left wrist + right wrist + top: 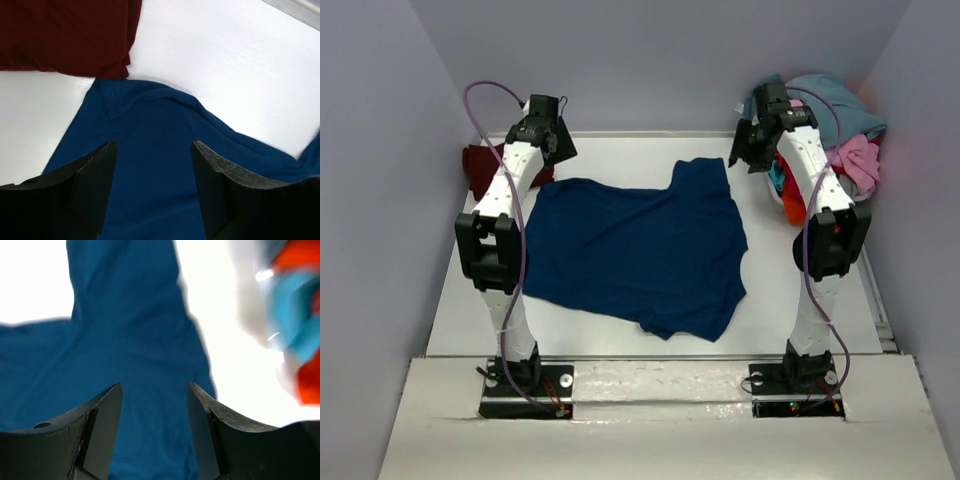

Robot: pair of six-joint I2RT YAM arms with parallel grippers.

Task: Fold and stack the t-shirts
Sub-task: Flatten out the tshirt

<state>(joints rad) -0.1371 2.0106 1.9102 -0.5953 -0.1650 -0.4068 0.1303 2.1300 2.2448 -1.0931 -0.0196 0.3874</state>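
Currently my left gripper and right gripper hang open, empty, above the far edge of the navy blue t-shirt. It spans left-right, one far corner beneath each.

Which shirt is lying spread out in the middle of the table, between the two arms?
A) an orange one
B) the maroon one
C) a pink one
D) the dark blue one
D: the dark blue t-shirt lies spread out in the centre; the maroon t-shirt sits far left, the mixed pile far right.
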